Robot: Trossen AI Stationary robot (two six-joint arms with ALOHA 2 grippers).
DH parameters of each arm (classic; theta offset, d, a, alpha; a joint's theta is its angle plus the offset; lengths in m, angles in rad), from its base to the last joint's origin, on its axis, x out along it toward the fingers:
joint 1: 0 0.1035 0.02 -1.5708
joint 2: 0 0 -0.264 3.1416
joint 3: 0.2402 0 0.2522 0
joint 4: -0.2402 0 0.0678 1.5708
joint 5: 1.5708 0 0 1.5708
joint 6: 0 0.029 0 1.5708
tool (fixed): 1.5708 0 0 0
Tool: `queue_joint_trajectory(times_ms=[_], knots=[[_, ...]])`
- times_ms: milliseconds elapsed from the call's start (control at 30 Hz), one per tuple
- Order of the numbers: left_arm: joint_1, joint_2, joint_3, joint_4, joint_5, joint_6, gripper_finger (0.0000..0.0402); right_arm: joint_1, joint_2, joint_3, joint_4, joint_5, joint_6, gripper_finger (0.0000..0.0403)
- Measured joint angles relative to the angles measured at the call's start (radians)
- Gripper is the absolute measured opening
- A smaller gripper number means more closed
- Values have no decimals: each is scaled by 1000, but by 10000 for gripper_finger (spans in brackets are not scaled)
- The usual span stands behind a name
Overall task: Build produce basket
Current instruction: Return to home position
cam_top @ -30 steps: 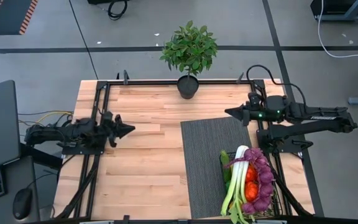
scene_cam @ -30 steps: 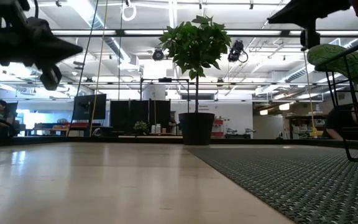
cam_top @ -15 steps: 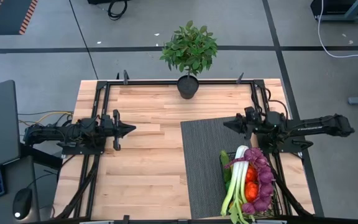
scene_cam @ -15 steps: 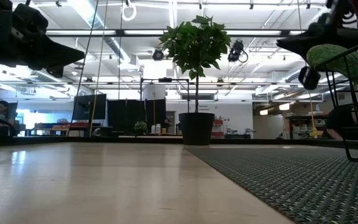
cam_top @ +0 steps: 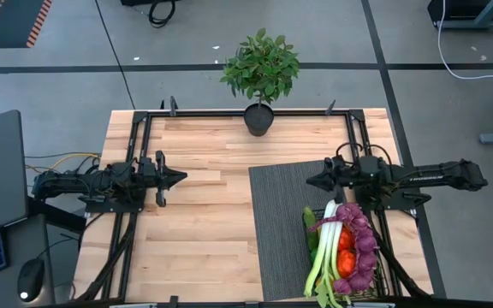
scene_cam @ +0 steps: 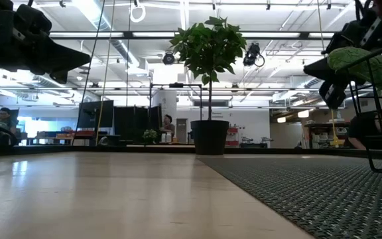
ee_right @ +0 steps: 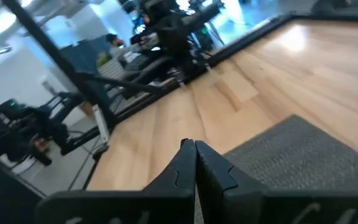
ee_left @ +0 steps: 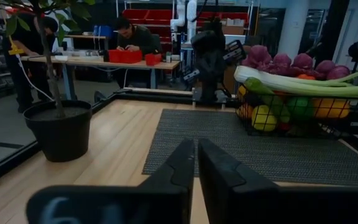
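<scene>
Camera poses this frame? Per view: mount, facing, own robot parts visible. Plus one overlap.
High: overhead, straight down on the table; left hand and right hand, both shut, point toward each other.
Low: table-top height, level across the mat to the plant; hands in upper corners.
Left wrist: past its own fingers toward the basket and right hand.
Right wrist: past its own fingers across the table toward the left hand.
Shared: high and left wrist both show produce in the basket.
</scene>
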Motion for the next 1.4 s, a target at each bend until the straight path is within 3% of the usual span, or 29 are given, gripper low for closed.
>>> queue_joint_trajectory(times_ms=[233, 567, 1400], knots=[[0, 0, 0, 1, 0, 0, 27, -1, 0, 0, 20, -34, -125, 8], [0, 0, 0, 2, 0, 0, 32, -1, 0, 0, 23, 26, -113, 8], [0, 0, -1, 2, 0, 0, 23, -1, 0, 0, 24, 26, -109, 12]])
